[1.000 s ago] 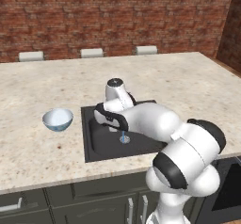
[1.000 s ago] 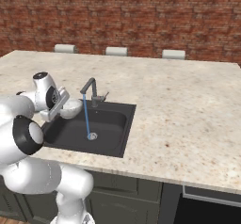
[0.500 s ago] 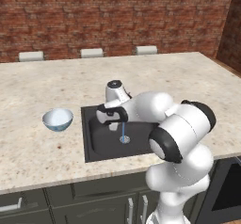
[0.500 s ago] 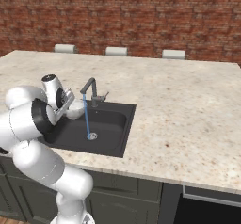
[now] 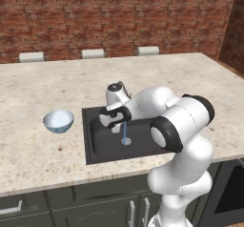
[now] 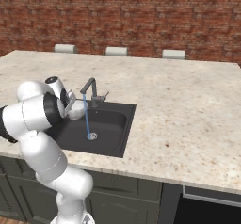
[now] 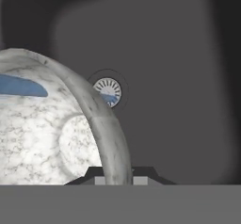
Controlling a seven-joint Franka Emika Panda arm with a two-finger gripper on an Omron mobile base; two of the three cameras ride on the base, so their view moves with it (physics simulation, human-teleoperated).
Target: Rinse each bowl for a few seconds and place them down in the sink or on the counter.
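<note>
Speckled bowl [image 7: 42,133] held at its rim by the fingers [image 7: 114,176], seen in the hand view with the rim passing between the two dark tips, so the fingers are closed on the bowl's wall; bowl mottled grey-white, its inside turned toward the hand camera, with a blue streak of water [image 7: 21,85] across its upper inner wall; in the right base view the same bowl [image 6: 75,110] sits at the end of the arm over the left part of the sink [image 6: 115,140], tilted, just left of the water stream [image 6: 86,117]; stream thin and blue, falling from the spout of the dark angular faucet [image 6: 91,90] to the round silver drain [image 6: 92,136]; drain [image 7: 108,92] also visible in the hand view beyond the bowl's rim, on the flat black floor of the basin; in the left base view the hand [image 5: 114,116] hangs low over the sink [image 5: 95,149], with the stream [image 5: 125,131] running just beside it down to the drain [image 5: 126,141]; pale blue bowl [image 5: 58,121] upright on the tabletop [image 5: 43,85], left of the sink and apart from its edge, white inside; tabletop beige speckled stone over dark grey cabinets [image 5: 90,204]; brick wall [image 5: 119,16] behind.
</note>
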